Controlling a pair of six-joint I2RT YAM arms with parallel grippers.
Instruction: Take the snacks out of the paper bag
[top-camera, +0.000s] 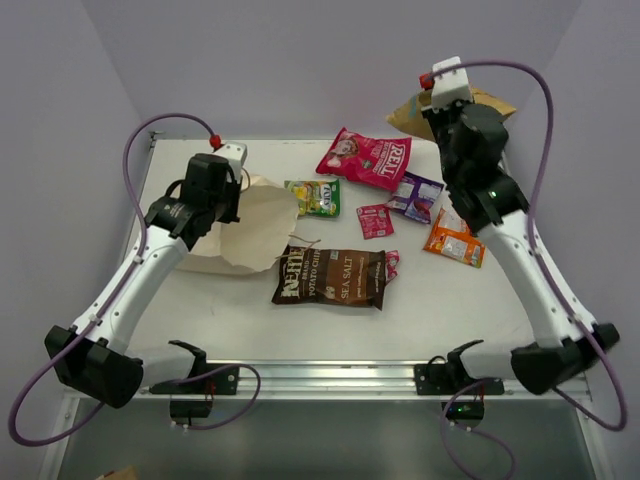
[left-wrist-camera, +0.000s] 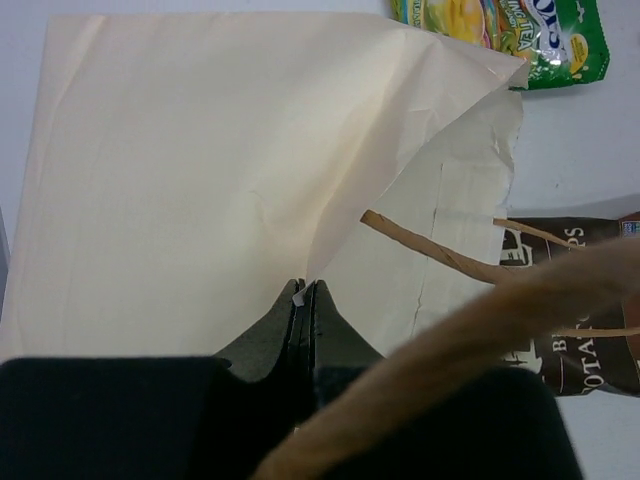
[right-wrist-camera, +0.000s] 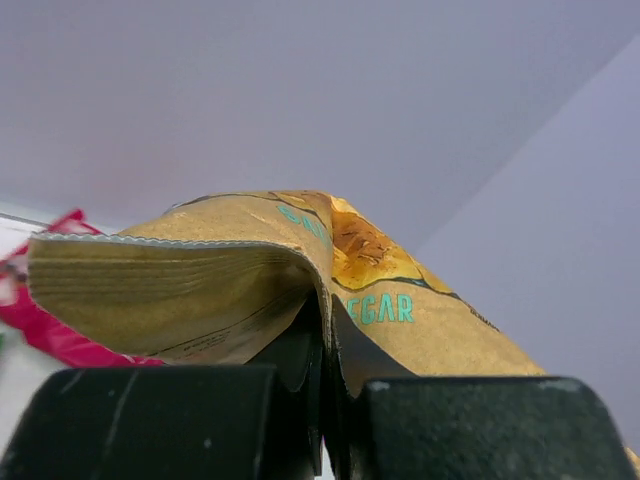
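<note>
**Top view.** The paper bag (top-camera: 250, 230) is held up by its top layer near the left edge of the table (top-camera: 470, 320), with its mouth toward the centre. My left gripper (top-camera: 232, 200) is on the bag's upper part. My right gripper (top-camera: 443, 112) is raised at the far right corner and carries the tan-yellow bag (top-camera: 495, 101).

Seven snacks lie outside the paper bag:
- The red-pink bag (top-camera: 365, 157) is near the far edge.
- The green packet (top-camera: 313, 197) is just beside the paper bag's mouth.
- The small pink packet (top-camera: 375, 220) and the purple packet (top-camera: 417, 195) are at mid-table.
- The orange packet (top-camera: 455, 240) is toward the right edge.
- The brown chip bag (top-camera: 332, 277) is nearest the front edge, with another small pink packet partly under it.

**Left wrist view.** My fingers (left-wrist-camera: 270, 330) are pressed together on a fold of the paper bag's top layer. A string handle (left-wrist-camera: 430, 250) crosses toward the chip bag, and a second handle loop is blurred in the foreground.

**Right wrist view.** My fingers (right-wrist-camera: 295, 350) are clamped tight on the tan-yellow bag's lower edge. The bag arches above them against the wall. The red-pink bag shows at the left border.
</note>
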